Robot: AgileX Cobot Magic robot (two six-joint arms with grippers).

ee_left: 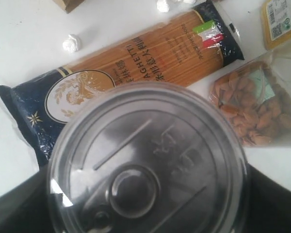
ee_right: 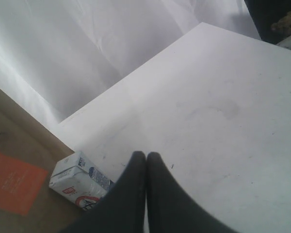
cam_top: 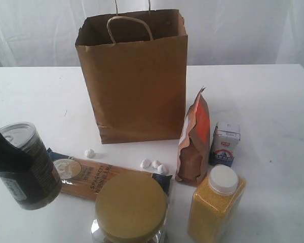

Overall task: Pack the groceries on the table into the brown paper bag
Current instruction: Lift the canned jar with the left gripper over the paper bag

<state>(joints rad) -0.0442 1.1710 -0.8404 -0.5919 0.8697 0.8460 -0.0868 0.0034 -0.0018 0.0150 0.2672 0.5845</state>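
Closest to me, at the near edge, stands the clear jar with wide tan lid, lid on. At the far left the left gripper has its fingers spread wide on either side of the dark tin can and grips it. The can leans with its top to the left, and I cannot tell whether its base touches the table. Right of the can the navy spaghetti packet lies flat, partly hidden behind the jar. A few white pebble-like bits lie just beyond it. The brown paper bag stands upright and open at the far middle. By its near right corner the orange-brown pouch stands upright, with the small white-blue carton just beside it. The yellow-grain bottle with white cap stands nearer, right of the jar. The right gripper hangs over bare table near the carton, fingers pressed together, holding nothing.
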